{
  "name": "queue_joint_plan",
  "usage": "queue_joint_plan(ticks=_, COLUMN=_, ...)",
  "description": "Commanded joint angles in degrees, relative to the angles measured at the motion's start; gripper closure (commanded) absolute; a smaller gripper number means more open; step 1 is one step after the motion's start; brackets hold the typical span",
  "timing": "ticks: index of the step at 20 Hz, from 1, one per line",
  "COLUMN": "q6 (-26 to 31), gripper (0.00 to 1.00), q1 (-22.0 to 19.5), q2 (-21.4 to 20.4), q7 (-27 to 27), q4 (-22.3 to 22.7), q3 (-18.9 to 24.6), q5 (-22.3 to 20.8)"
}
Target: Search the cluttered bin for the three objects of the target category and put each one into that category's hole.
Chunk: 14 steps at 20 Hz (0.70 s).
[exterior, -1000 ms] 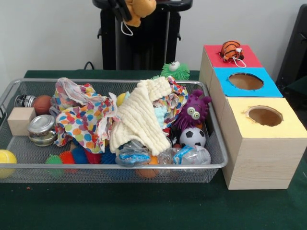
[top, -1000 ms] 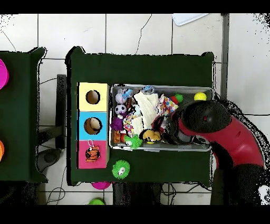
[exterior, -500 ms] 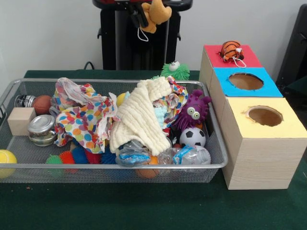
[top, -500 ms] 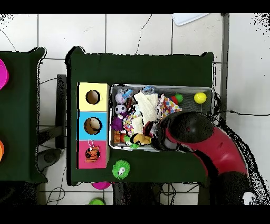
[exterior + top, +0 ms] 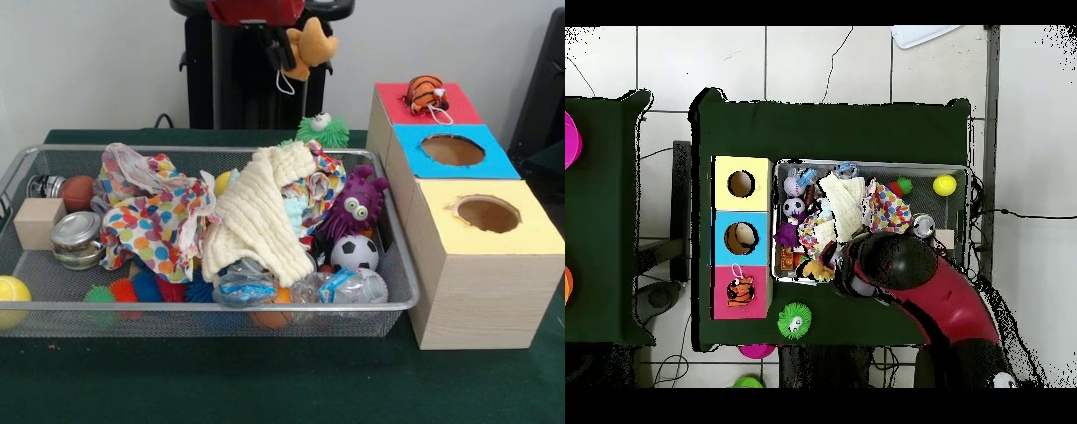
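Front view: wire bin (image 5: 402,291) holds cloths, balls, toys.

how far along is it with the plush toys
One plush tiger sits on the red box, over its hole rather than visibly inside. A second, an orange plush, hangs from the gripper above the bin, not yet over the boxes. A third is still to be found; none shows in the clutter.

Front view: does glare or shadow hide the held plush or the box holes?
Front view: even light; the plush in the gripper shows plainly; blue hole and yellow hole are shaded inside; slight glare on the tin. Overhead view: the arm covers the gripper.
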Motion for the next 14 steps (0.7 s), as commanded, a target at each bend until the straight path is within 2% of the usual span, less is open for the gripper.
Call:
queue_joint_plan(ticks=1, q6=-5.42, gripper=1.0, q1=2.38, q2=-0.35, q7=9.27, q4=9.01, q3=4.55, q5=5.23)
queue_joint_plan(ticks=10, q6=-6.39, gripper=1.0, q1=6.05, q2=-2.7, q7=9.09, q4=13.59, q3=6.13, q5=12.83)
queue_joint_plan(ticks=14, q6=-9.76, gripper=1.0, q1=6.43, q2=-1.95, q7=6.88, q4=15.32, q3=7.03, q5=15.6)
